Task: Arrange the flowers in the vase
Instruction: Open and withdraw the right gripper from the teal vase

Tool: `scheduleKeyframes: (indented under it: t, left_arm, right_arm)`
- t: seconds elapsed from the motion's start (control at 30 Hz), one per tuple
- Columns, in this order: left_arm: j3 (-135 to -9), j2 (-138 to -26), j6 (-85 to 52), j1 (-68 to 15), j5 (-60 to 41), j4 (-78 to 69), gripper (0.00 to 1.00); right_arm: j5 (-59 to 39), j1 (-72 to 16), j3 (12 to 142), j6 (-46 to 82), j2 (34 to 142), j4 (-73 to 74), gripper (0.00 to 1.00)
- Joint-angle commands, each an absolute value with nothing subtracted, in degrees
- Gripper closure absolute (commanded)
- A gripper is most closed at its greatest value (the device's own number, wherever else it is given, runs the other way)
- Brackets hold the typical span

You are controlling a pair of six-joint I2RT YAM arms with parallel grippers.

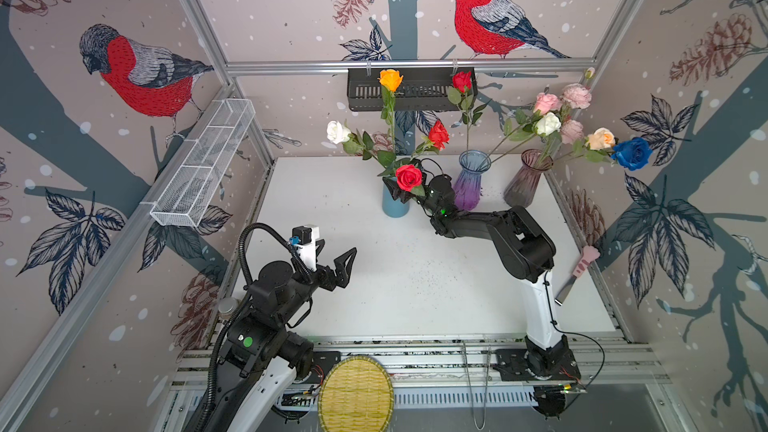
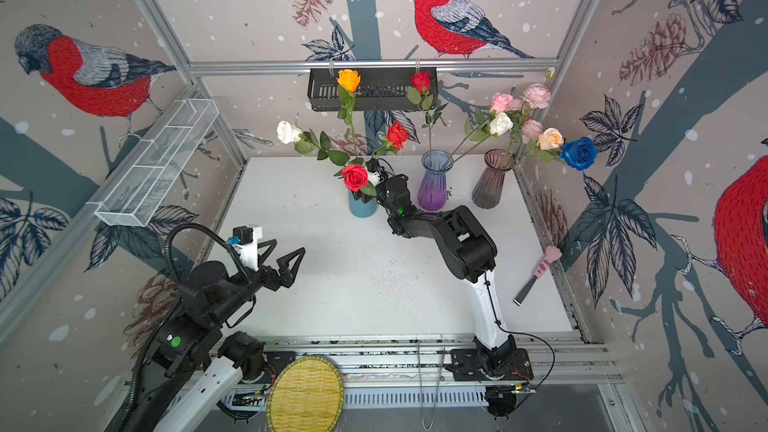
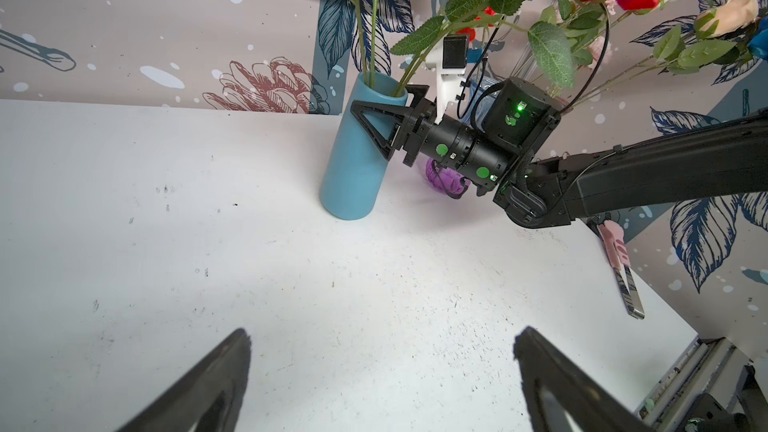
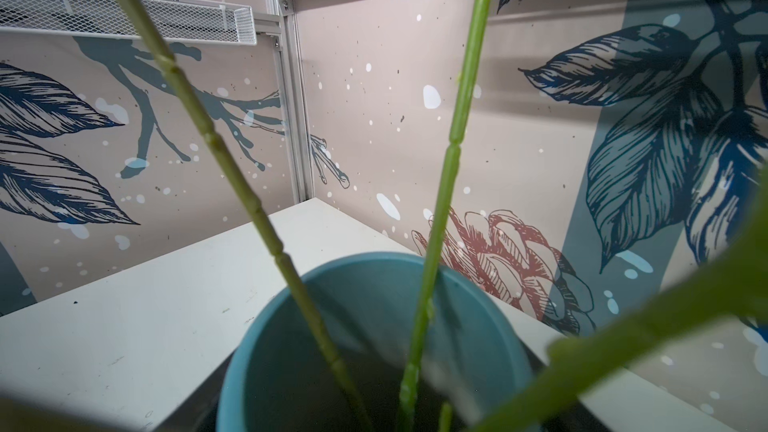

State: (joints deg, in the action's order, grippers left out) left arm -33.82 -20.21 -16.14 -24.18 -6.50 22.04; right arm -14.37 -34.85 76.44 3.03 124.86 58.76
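Observation:
A blue vase (image 1: 395, 206) (image 3: 353, 168) (image 4: 478, 326) stands at the back of the table. It holds white (image 1: 338, 131), orange (image 1: 390, 79) and two red flowers (image 1: 409, 176). My right gripper (image 1: 398, 189) (image 2: 365, 193) (image 3: 380, 95) reaches in under the low red rose, with one finger pressed against each side of the vase's upper wall. Green stems (image 4: 449, 160) run down into the vase's mouth. My left gripper (image 1: 338, 249) (image 2: 289, 245) (image 3: 382, 334) hovers open and empty over the front left of the table.
A purple glass vase (image 1: 469, 184) and a smoky glass vase (image 1: 525, 184) stand to the right, holding red, pink, white, peach and blue flowers. A pink-handled knife (image 1: 579, 272) lies at the table's right edge. A black basket (image 1: 415, 93) hangs at the back, a mesh basket (image 1: 203, 164) on the left.

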Motion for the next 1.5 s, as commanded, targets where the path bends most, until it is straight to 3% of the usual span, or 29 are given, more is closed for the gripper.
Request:
scheduleKeyframes:
  t: [0.0,0.33,0.53,0.7,1.07,1.47]
  left_arm:
    - [-33.7,-20.6,-15.2,-24.1,-7.4,20.2,0.02]
    - [-33.7,-20.4,-15.2,-24.0,-7.4,20.2,0.02]
    - [-33.6,-20.0,-15.2,-24.0,-7.6,20.1,0.02]
    - [-33.6,-19.9,-15.2,-24.0,-7.6,20.1,0.02]
    - [-33.5,-19.5,-15.4,-24.0,-6.9,20.1,0.02]
    - [-32.4,-17.3,-14.3,-24.0,-5.5,19.0,0.02]
  right_arm:
    - [-15.7,-34.8,78.3,3.1,125.4,65.1,0.46]
    - [-15.6,-34.9,78.2,3.2,125.6,64.4,0.41]
    - [-15.2,-34.8,77.3,2.9,124.6,64.5,0.27]
    - [-13.6,-35.1,75.1,1.8,122.9,65.5,0.01]
    - [-13.9,-35.1,66.8,0.6,117.3,67.4,0.01]
    - [-14.2,-32.1,40.0,4.1,97.4,72.8,0.01]
